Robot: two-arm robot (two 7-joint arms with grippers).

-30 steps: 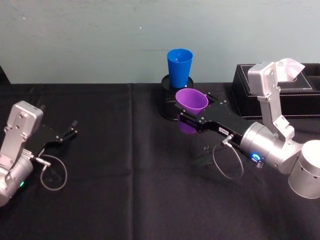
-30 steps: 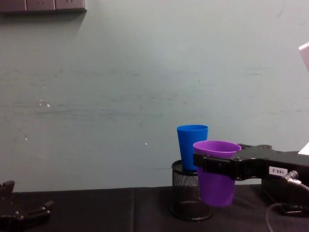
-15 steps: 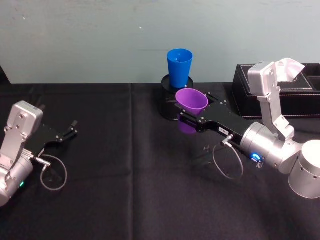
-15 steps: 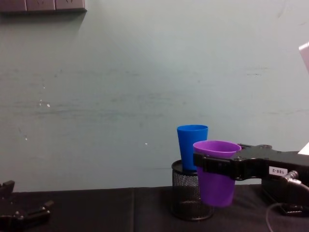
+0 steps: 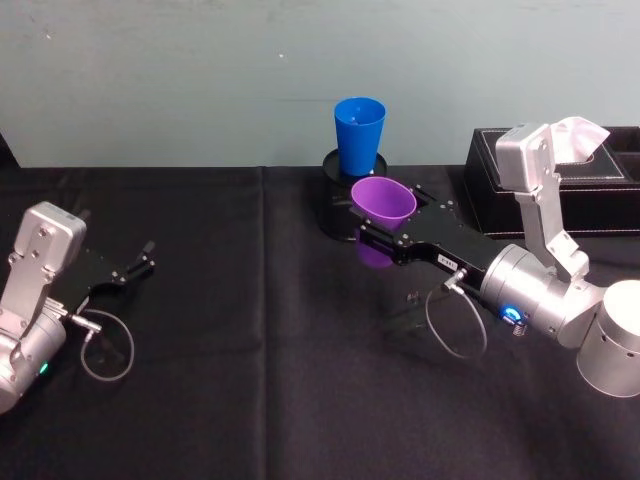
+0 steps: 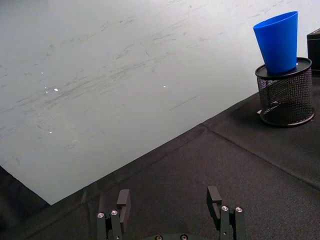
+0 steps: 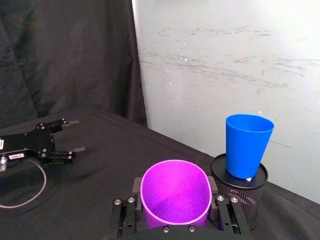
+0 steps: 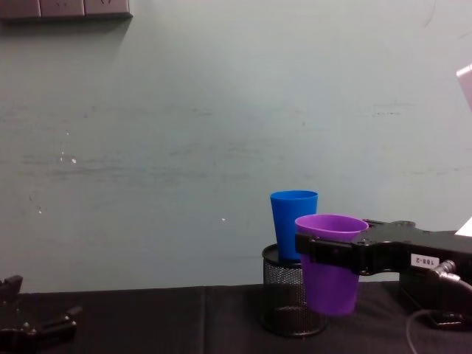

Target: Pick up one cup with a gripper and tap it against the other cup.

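Table centre and near edge lie open. Mesh holder with blue cup on top blocks rear centre, purple cup just in front; black box fills right rear. Left gripper sits far left.

Plain purple cup; bright blue cup at its 11 o'clock; black mesh holder; black right pincer; black tabletop; pale green wall, seemingly scuffed.

Head cam looks down over my worktop from above; chest cam sits low, side-on toward the wall. Wrist cams peer close past my left pincer and right pincer. All four share the blue cup.
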